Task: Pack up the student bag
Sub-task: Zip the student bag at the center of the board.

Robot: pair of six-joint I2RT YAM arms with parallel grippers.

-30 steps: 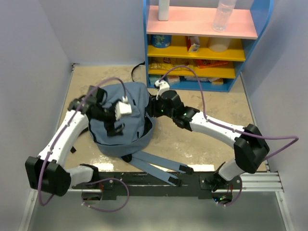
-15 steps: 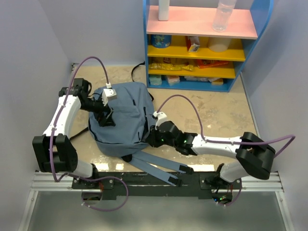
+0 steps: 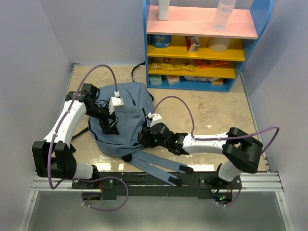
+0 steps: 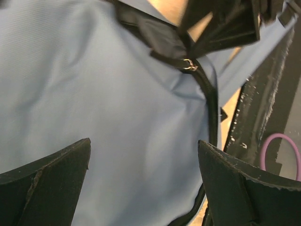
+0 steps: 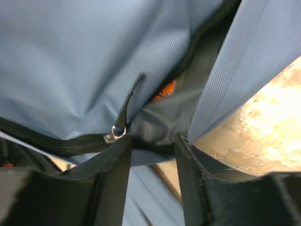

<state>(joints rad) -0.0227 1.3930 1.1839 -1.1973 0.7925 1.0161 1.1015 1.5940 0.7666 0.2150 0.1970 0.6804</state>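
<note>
Top view: the student bag (image 3: 126,108) lies flat on the table (image 3: 216,110). Its shoulder straps (image 3: 159,166) trail toward the arm bases. The left gripper (image 3: 109,126) hangs over the bag's left half, and the right gripper (image 3: 144,138) sits at its near right edge. Beyond both sets of fingers, a blue shelf unit (image 3: 250,48) stands near the bag's far edge, with a clear bottle (image 3: 224,14) on its pink top board. A purple cable (image 3: 178,98) arches above the right gripper.

Left wrist view: the fingers (image 4: 51,183) are spread wide, and plain blue bag fabric fills the gap between them. Ahead of the fingertips a black zip (image 4: 209,101) runs up to a small metal ring (image 4: 189,64), where it meets black webbing (image 4: 160,40). Outside one finger lies a dark rail (image 4: 263,108).

Right wrist view: the fingers (image 5: 110,183) stand close together with a narrow gap. A dark fold of lining (image 5: 155,127) crosses their tips, and I cannot tell whether they pinch it. A zip pull (image 5: 115,133) hangs just above one fingertip. Ahead of the tips the bag's zip gapes, and something orange (image 5: 164,88) shows inside, too little of it to name. Bare table lies beside the other finger.
</note>
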